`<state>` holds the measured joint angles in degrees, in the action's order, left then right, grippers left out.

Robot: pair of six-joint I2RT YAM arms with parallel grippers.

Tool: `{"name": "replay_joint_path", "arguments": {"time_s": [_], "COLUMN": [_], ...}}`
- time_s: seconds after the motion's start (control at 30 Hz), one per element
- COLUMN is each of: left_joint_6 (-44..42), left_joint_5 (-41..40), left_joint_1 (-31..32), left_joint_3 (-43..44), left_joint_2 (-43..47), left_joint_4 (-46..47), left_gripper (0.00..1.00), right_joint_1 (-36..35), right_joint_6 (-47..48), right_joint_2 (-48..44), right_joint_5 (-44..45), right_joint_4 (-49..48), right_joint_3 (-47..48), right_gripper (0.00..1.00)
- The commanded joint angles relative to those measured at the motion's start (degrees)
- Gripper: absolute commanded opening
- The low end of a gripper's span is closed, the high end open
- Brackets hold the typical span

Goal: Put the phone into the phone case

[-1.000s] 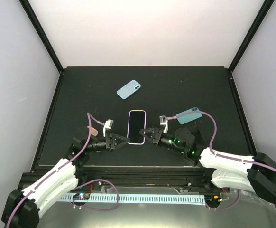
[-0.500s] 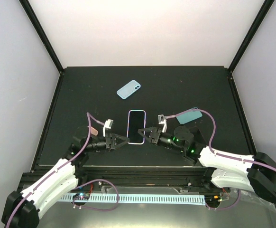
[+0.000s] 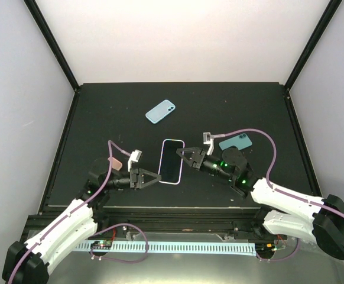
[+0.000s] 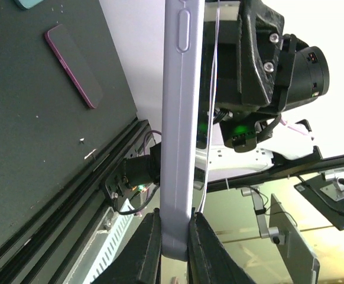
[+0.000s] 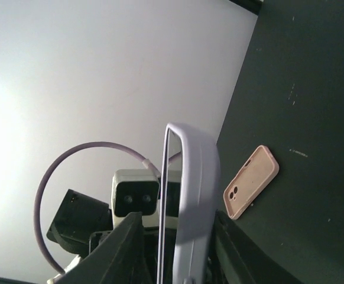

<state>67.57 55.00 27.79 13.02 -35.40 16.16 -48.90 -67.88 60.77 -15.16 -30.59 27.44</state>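
While the left gripper is pinching the near corner of the lavender case, the phone is sitting inside it, between the arms. The right gripper is straddling the farther edge; I cannot tell whether it is pressing. If it lets go, the phone could end up pivoting on that single pinch. Only the left wrist view is showing the pinch; overhead is showing the screen.

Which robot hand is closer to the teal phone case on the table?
Right. The right gripper is on the teal case's side of the phone; the left gripper is on the phone's other side, farther off.
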Motion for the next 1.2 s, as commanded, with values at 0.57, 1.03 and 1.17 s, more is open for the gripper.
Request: {"name": "replay_joint_path", "arguments": {"time_s": [0.57, 1.03, 1.17], "left_joint_6": [-15.1, -20.1, -21.0], "left_joint_5": [-12.1, -19.1, -20.2], "left_joint_1": [0.1, 0.1, 0.0], "left_joint_3": [8.3, 9.4, 9.5], "left_joint_2": [2.9, 4.3, 4.2], "left_joint_4": [-23.5, -32.9, -34.0], "left_gripper": [0.33, 0.99, 0.99], "right_joint_1": [5.0, 6.8, 8.0], "right_joint_6": [6.8, 16.9, 17.9], "right_joint_2": [3.5, 18.0, 23.4], "right_joint_5": [-6.3, -10.7, -12.0], "right_joint_4": [1.7, 5.7, 4.9], "right_joint_3": [-0.5, 3.3, 5.7], "right_gripper": [0.04, 0.07, 0.07]}}
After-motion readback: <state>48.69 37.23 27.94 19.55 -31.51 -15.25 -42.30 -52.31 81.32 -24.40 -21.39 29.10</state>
